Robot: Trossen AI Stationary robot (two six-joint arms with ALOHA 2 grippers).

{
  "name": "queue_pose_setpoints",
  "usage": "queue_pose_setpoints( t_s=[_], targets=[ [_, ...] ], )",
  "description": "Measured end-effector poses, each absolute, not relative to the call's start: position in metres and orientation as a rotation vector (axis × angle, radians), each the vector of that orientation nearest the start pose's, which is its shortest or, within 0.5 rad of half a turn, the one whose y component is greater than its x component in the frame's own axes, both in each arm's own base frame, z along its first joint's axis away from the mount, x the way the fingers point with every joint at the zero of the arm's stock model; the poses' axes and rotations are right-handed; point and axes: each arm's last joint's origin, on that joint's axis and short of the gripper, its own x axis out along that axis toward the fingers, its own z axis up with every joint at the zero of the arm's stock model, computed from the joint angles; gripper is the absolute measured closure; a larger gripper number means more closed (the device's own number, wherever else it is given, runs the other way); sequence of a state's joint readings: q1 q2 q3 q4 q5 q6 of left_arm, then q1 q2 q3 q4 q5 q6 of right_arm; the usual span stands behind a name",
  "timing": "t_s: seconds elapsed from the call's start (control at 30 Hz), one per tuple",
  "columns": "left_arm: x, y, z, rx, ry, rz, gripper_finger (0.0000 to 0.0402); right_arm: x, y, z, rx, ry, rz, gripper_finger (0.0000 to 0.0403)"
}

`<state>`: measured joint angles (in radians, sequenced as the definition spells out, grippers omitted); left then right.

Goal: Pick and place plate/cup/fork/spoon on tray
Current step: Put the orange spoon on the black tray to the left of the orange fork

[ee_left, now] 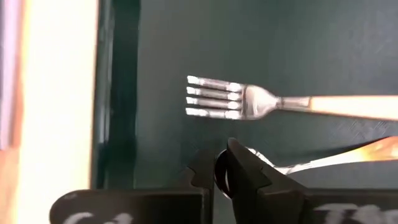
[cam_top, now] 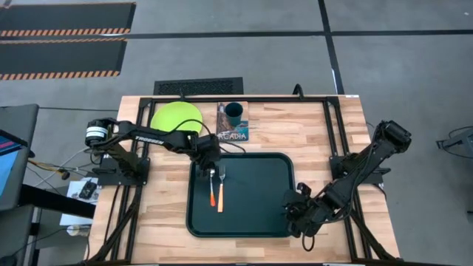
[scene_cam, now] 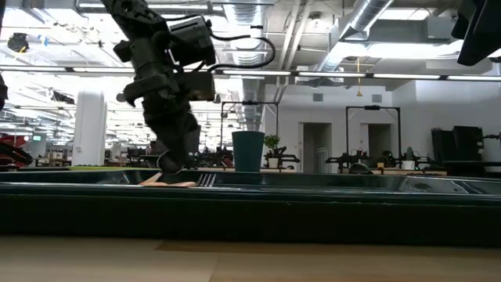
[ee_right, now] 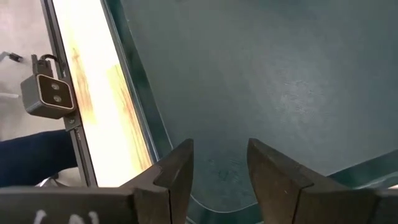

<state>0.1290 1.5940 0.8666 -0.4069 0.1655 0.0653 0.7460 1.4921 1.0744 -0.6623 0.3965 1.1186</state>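
Looking straight down, I see my left hand [cam_top: 209, 167] inside the tray [cam_top: 255, 222], at its corner nearest the book [cam_top: 233, 127], with the spoon [cam_top: 211, 188] and the fork [cam_top: 220, 189] lying side by side on the tray floor just beyond it. That view does not settle whether I am gripping anything. My left wrist view does better: my fingers [ee_left: 205, 177] are pinched almost together, and the spoon's [ee_left: 323, 158] silver bowl end lies right at their tips, partly hidden behind them; whether it is pinched I cannot tell. The fork [ee_left: 273, 104] lies flat just beside the spoon, clear of my hand.

From desk level, my left hand [scene_cam: 174, 160] comes down to the tray's rim [scene_cam: 313, 184], with the fork's tines [scene_cam: 207, 180] showing just over the rim, and the cup [scene_cam: 248, 150] stands upright well behind.

From above, the cup [cam_top: 234, 113] sits on the book, outside the tray, and the plate [cam_top: 177, 118] lies on the desk [cam_top: 303, 129] beside the book.

My right hand [ee_right: 219, 168] is released, its fingers spread over the bare tray floor at the corner farthest from the book.
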Motion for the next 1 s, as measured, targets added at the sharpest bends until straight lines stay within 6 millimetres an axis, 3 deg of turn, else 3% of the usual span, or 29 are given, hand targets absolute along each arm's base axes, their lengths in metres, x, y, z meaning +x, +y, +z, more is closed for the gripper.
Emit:
queue_pose_setpoints(
  t_s=[0.3, 0.63, 1.0],
  targets=[
    [0.276, 0.030, 0.145, -0.082, 1.168, -0.042, 0.0390, 0.223, 0.188, 0.239, 0.443, 0.931, -0.231, 0.0228],
    [0.277, 0.032, 0.145, -0.037, 1.154, -0.001, 0.0383, 0.227, 0.183, 0.238, 0.450, 0.928, -0.248, 0.0228],
    [0.274, 0.031, 0.143, -0.046, 1.187, -0.011, 0.0319, 0.227, 0.183, 0.238, 0.445, 0.931, -0.249, 0.0228]
  ],
)
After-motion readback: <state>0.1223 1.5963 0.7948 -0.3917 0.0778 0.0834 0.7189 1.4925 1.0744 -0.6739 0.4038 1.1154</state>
